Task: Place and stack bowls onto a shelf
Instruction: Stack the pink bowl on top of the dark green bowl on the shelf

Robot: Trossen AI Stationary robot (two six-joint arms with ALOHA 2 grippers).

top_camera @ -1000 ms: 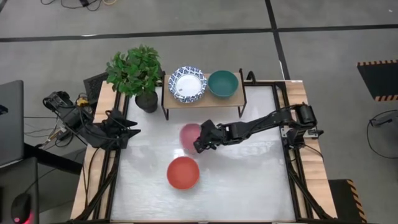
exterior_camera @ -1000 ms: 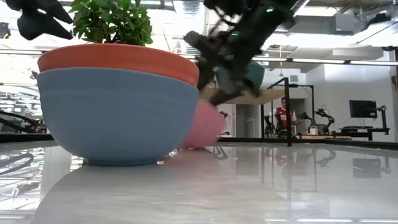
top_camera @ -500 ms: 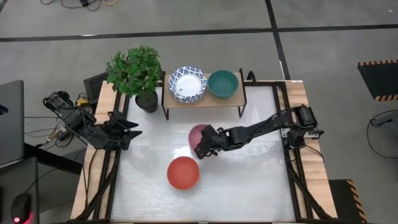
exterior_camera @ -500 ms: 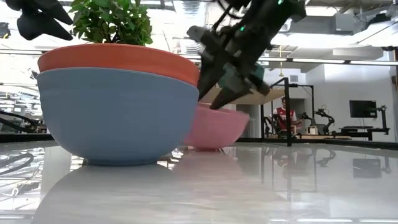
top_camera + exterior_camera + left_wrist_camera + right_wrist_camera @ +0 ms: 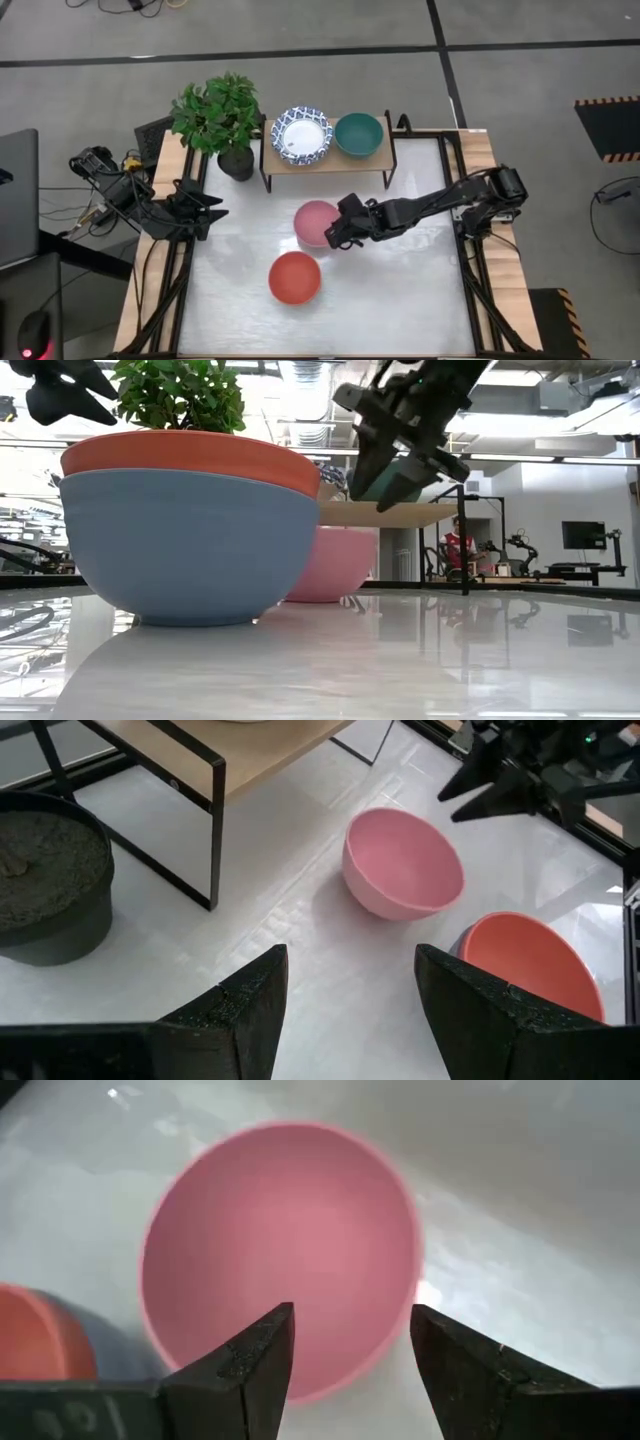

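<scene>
White table [image 5: 400, 290]: pink bowl [image 5: 315, 222] upright mid-table, short of shelf [image 5: 325, 160] holding patterned and green bowls. Right gripper [image 5: 340, 231] released, fingers spread at its rim, likely lining up grasp. Left gripper [image 5: 350, 1010] parked open at table edge

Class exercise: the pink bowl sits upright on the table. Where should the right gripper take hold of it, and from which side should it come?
Probably the rim. The pink bowl stands mouth up, with rounded walls that offer no flat hold. The right gripper, open beside it, could come from above on its own side, one finger inside and one outside the thin edge, away from the red bowl.
</scene>
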